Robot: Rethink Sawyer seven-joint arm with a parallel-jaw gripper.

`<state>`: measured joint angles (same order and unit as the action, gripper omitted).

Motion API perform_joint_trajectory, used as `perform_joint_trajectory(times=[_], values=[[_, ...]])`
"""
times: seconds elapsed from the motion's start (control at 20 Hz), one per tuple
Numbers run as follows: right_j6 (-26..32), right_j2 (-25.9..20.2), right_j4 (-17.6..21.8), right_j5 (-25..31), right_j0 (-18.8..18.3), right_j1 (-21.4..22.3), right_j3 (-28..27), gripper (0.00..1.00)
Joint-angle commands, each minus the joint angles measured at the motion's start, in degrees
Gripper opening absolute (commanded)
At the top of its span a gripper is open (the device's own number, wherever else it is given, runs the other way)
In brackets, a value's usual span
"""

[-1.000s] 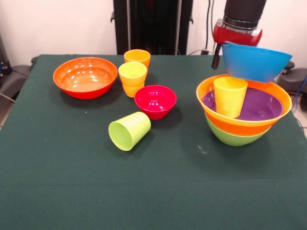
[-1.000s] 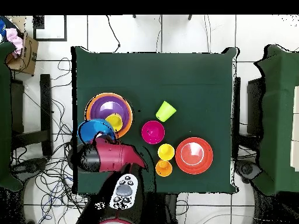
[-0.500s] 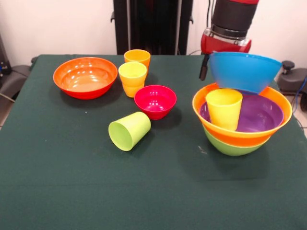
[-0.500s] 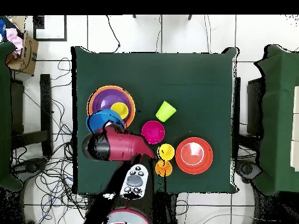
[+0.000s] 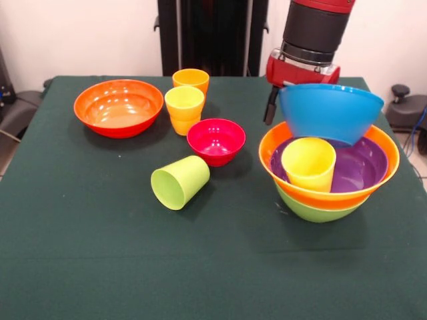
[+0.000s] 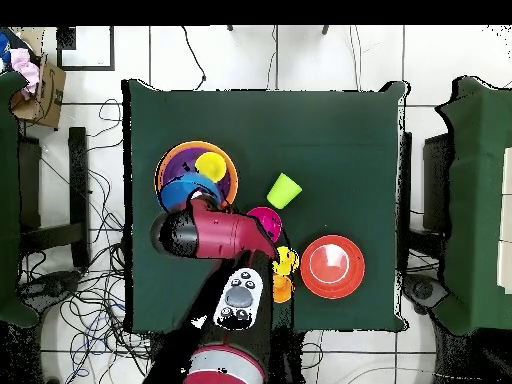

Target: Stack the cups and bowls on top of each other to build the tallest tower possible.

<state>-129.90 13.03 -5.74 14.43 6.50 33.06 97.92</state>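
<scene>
- We see the near half of the worktop bare from edge to edge in the front view; a tool could pass freely there.
- At right the tower blocks the way, with a yellow cup standing inside it and a blue bowl hanging over its far rim under the arm.
- A lime cup lies on its side near the middle, with open cloth between it and the tower.
- Just beyond it the magenta bowl, two stacked cups and another cup crowd together.
- The orange bowl fills the far left, with a narrow gap between it and the cups.
</scene>
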Motion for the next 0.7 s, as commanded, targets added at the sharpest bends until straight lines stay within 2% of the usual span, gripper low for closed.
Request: perform_joint_trajectory(times=[0.05,0.4,0.55,0.7], values=[[-2.6,-1.16,1.53,7.64,1.51,-1.88,-6.17,1.0],[-2.25,-0.43,2.7,9.05,3.26,-3.13,-4.11,1.0],[1.62,-3.03,4.06,13.71,2.2,-1.49,-0.97,1.0],[-0.31,-2.27,3.86,11.69,3.35,-1.67,0.66,1.0]])
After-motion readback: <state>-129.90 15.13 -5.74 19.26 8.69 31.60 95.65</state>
